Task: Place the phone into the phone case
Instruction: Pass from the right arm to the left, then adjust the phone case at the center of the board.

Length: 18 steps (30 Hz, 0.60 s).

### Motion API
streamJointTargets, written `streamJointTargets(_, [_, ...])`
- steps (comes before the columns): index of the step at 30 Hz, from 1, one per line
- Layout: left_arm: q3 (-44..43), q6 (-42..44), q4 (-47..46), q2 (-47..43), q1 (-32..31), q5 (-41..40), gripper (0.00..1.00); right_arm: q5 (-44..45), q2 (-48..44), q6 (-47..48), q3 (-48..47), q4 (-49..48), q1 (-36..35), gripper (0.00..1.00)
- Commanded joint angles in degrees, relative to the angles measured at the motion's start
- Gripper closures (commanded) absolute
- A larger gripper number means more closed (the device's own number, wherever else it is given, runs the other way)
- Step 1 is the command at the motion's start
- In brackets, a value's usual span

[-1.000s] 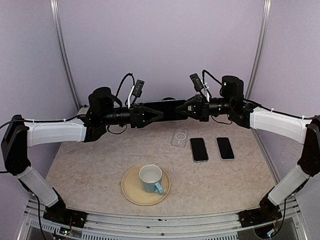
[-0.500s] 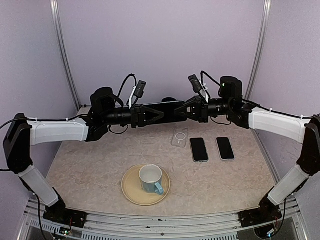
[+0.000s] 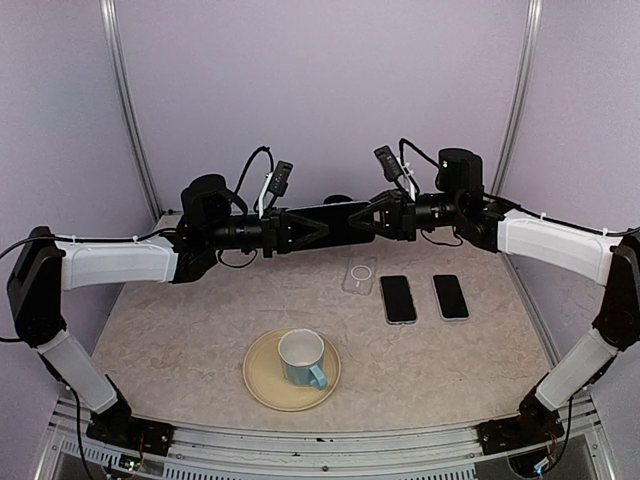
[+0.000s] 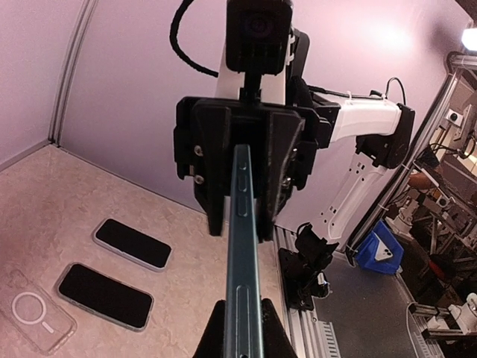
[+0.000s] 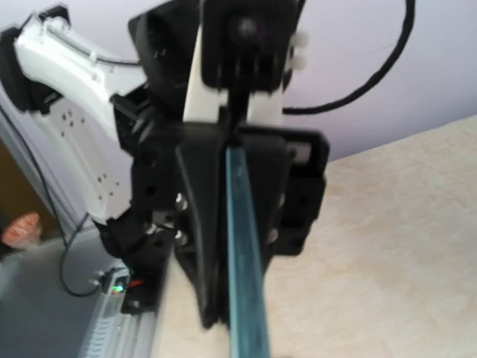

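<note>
A dark phone (image 3: 336, 221) is held level in the air between both grippers, above the back of the table. My left gripper (image 3: 316, 228) is shut on its left end. In the left wrist view, my fingers (image 4: 211, 335) press both sides of the phone's blue-grey edge (image 4: 244, 246). My right gripper (image 3: 372, 217) is opening at the right end and shows around the far end in the left wrist view (image 4: 243, 160). The right wrist view is blurred and shows the phone's edge (image 5: 246, 268). A clear phone case (image 3: 360, 276) with a ring lies flat on the table below.
Two more black phones (image 3: 398, 298) (image 3: 451, 297) lie side by side right of the case. A tan plate (image 3: 262, 378) with a light blue cup (image 3: 302, 358) stands near the front middle. Metal posts rise at the back corners.
Both grippers and the phone between them have hardly shifted; the right gripper has opened a little. The things on the table have not moved.
</note>
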State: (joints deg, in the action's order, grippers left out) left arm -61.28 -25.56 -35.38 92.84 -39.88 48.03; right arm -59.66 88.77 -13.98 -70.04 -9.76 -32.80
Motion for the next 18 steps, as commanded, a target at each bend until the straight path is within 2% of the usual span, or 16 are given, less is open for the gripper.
streamJointTargets(1, [-1.4,-1.8,1.8,-0.9,-0.3,0.4,1.00,4.4,0.1,4.3,-3.2,1.4,-0.1,0.64])
streamJointTargets(3, [-1.6,-3.1,2.7,-0.9,-0.1,-0.2,1.00,5.8,-0.2,5.9,-4.0,3.5,0.1,0.53])
streamJointTargets(7, [-2.2,-5.2,6.4,-1.1,0.1,-2.8,1.00,8.3,-0.8,8.4,-5.0,6.4,0.9,0.37])
streamJointTargets(18, [-0.5,-11.0,10.5,-3.4,2.8,-8.7,1.00,16.6,-0.6,10.0,-5.1,9.3,4.9,0.29])
